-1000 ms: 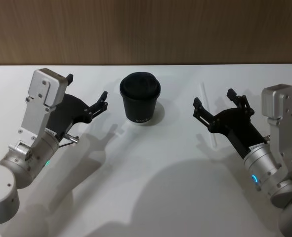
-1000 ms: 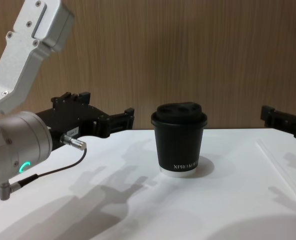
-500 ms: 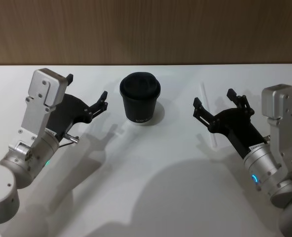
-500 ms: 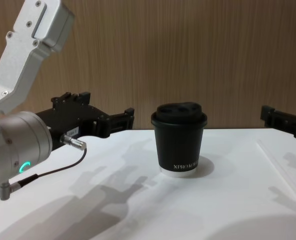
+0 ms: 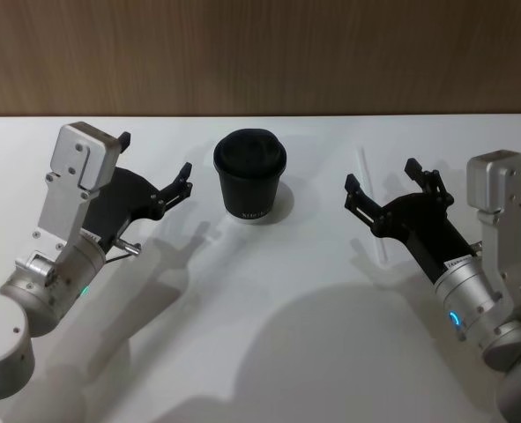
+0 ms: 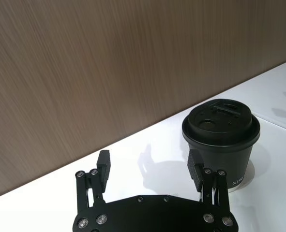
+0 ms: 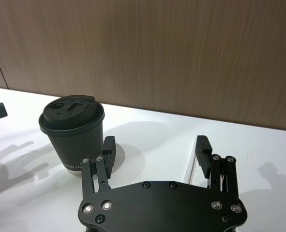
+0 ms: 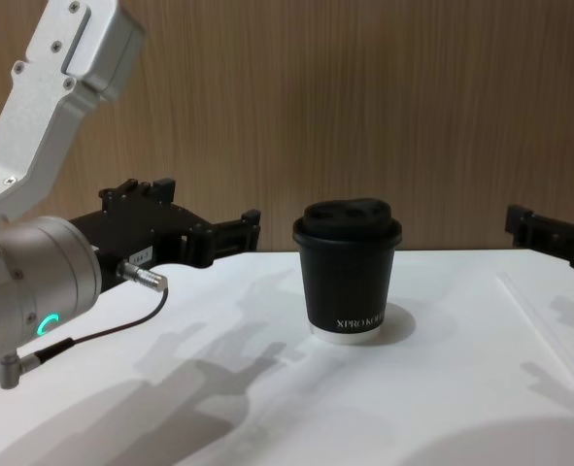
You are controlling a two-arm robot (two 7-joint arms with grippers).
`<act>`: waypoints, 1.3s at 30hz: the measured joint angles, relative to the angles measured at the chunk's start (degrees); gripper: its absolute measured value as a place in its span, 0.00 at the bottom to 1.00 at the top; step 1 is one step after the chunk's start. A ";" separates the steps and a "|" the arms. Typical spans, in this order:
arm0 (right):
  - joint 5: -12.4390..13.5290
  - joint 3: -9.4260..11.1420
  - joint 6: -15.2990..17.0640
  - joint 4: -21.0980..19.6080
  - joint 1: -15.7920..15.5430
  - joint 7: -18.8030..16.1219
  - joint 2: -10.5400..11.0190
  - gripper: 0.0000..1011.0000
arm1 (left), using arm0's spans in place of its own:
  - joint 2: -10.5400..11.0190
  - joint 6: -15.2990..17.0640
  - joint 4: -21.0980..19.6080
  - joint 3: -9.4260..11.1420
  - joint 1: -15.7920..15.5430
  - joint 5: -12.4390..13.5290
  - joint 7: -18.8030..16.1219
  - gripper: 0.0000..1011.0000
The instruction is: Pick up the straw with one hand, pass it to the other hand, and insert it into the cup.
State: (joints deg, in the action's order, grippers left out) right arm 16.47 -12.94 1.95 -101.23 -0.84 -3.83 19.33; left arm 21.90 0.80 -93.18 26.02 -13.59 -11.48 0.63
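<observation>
**Straw flat on the table, both grippers empty**

The straw point(image 5: 362, 163) lies flat on the white table point(image 5: 269, 300), on its right half. It runs from near the back edge toward the front. Nothing is gripping it, and it sits apart from the cup.

The right gripper point(image 5: 381, 176) hovers over the straw's middle stretch and hides that part from above. Its jaws are spread wide with nothing between them. In the right wrist view the straw runs along the table just beside one finger and is not pinched.

The cup point(image 5: 249, 181) stands upright near the back edge, roughly mid-table, left of the straw. Its domed lid is on and the white lettering faces the front edge.

The left gripper point(image 5: 154, 157) hangs on the far side of the cup from the straw, above the left half of the table. It points past the cup from near by without touching it. Its jaws are spread and empty. The silver wrist shows a lit green ring point(image 8: 46, 323), and a thin black cable point(image 8: 102, 335) loops off a plug at the wrist.

A wood-panel wall point(image 5: 260, 53) runs along the back edge.
</observation>
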 joint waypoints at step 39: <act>-1.64 -0.09 4.62 -0.53 -0.03 1.50 -0.18 0.99 | 0.00 0.00 0.00 0.00 0.00 0.00 0.00 0.99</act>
State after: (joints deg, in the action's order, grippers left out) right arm 14.82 -13.03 6.56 -101.75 -0.87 -2.33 19.15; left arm 21.89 0.79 -93.18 26.02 -13.59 -11.48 0.63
